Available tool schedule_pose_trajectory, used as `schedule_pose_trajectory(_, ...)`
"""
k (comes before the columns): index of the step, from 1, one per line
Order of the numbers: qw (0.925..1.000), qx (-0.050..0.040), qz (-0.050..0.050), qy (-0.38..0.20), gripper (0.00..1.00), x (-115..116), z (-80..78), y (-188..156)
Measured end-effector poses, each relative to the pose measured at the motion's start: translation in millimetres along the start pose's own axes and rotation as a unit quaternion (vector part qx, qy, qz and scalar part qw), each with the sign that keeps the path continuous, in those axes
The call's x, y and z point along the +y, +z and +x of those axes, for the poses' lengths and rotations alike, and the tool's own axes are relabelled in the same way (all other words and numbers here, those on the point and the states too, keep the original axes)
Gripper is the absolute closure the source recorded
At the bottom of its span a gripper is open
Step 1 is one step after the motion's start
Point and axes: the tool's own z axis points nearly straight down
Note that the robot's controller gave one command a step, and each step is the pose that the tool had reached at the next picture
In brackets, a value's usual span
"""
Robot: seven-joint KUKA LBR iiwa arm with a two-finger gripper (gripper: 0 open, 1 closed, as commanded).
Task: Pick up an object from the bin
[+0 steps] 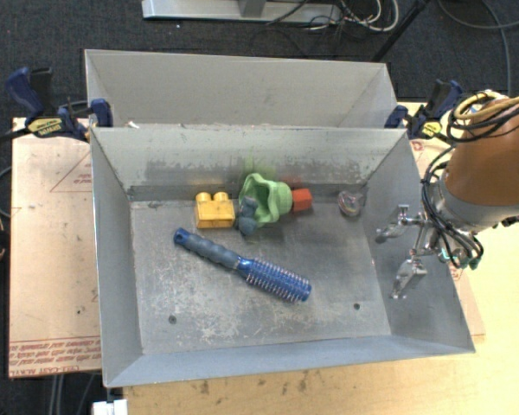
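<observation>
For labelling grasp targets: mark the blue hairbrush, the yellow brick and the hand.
blue hairbrush (242, 266), camera view, where handle meets bristle head.
yellow brick (214, 212), camera view, middle of its body.
hand (387, 264), camera view, midway between its open fingertips.

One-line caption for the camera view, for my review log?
Open gripper at the bin's right wall, apart from the blue hairbrush, yellow brick and green toy.

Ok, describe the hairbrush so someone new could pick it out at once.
Look at the flat floor of the grey bin. Most things sit along its back edge; the hairbrush lies alone in front of them, slanted. It is the only long thing: blue, handle toward the yellow block, bristle head lower right.
</observation>
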Motion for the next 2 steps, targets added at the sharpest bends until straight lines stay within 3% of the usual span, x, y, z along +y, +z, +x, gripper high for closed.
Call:
schedule_pose_trajectory(1,0.9971,-0.0012,-0.002,0.076,0.0,84.4,-0.2,54.6)
schedule_pose_trajectory(2,0.999,-0.0067,0.002,-0.044,0.0,155.8,-3.0,86.5)
